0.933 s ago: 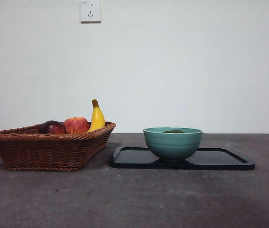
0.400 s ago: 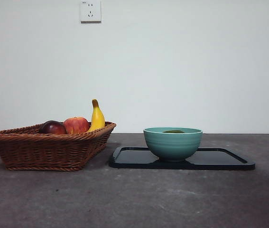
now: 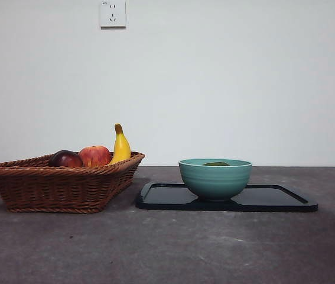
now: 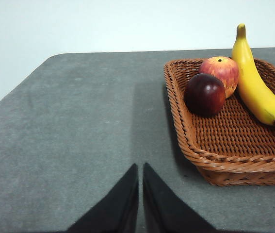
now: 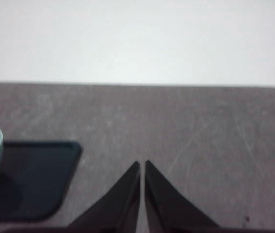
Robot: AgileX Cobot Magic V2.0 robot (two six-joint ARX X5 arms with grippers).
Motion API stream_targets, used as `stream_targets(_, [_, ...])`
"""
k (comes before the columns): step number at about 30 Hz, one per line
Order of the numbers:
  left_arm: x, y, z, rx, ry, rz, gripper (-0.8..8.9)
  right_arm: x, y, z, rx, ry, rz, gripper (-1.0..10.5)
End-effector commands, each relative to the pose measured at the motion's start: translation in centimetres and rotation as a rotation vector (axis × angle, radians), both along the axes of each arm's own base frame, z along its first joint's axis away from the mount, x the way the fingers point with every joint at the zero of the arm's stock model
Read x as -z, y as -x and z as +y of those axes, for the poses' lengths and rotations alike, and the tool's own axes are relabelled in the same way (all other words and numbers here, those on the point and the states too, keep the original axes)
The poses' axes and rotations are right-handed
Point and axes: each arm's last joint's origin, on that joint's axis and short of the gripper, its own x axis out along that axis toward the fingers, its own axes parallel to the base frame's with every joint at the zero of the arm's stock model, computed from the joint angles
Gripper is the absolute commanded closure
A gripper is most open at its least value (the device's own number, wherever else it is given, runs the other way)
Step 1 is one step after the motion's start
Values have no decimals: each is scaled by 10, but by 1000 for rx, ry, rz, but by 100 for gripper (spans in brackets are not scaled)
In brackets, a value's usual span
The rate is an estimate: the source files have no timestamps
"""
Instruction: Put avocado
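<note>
Apparently done: small dark green avocado [image 3: 217, 164], barely visible, inside teal ceramic bowl [image 3: 215, 179]. Left gripper [image 4: 140, 170] and right gripper [image 5: 142, 167] closed, empty, right one still moving. Nothing further needed.

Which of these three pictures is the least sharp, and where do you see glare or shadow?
Right wrist view is softest: the tray and table look blurred. Left wrist view is sharp, with a shadow beside the basket. Front view is clear; the tray reflects light.

left gripper [image 4: 140, 167] jaws closed, right gripper [image 5: 141, 165] likewise
</note>
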Motion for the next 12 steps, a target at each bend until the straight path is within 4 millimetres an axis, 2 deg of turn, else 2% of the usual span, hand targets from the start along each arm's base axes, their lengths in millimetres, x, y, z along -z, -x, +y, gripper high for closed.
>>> stream_targets(1, [7, -1, 0, -5, 2, 24, 799, 5, 0, 0, 11, -15, 36, 939])
stream_targets(6, [7, -1, 0, -5, 2, 24, 799, 14, 1, -1, 20, -20, 125, 939])
stream_targets(12, [7, -1, 0, -5, 2, 24, 799, 12, 1, -1, 19, -28, 110, 939])
